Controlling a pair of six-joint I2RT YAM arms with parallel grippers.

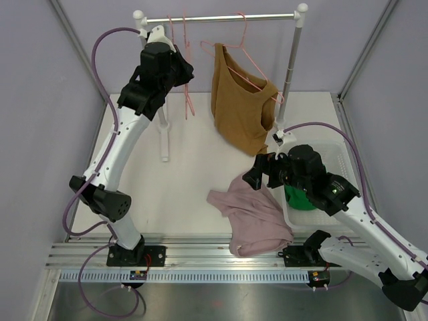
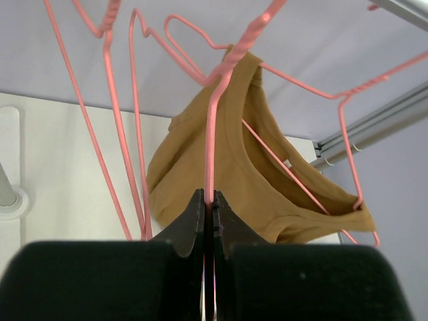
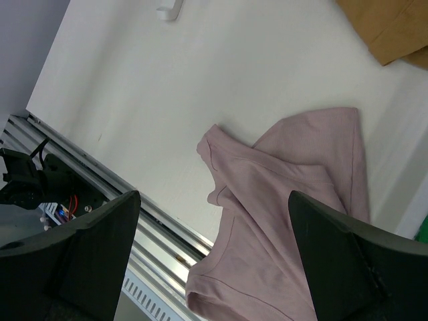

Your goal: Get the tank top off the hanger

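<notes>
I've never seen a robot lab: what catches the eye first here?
A mustard-brown tank top hangs from a pink hanger on the back rail, and the left arm's jaws are shut on a pink wire close by. Near the front edge a mauve top lies crumpled on the table, below the right arm's open jaws.

One brown top (image 1: pixel 237 107), one pink top (image 1: pixel 257 217), one rail (image 1: pixel 221 18), one bin (image 1: pixel 342 159).

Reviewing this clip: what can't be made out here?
Left wrist view: whether the pink wire pinched by the left gripper is the brown tank top's hanger; wires overlap.
Top view: the green object in the white bin, mostly covered by the right arm.
Right wrist view: the pink top's lower part, cut off by the bottom edge.
</notes>
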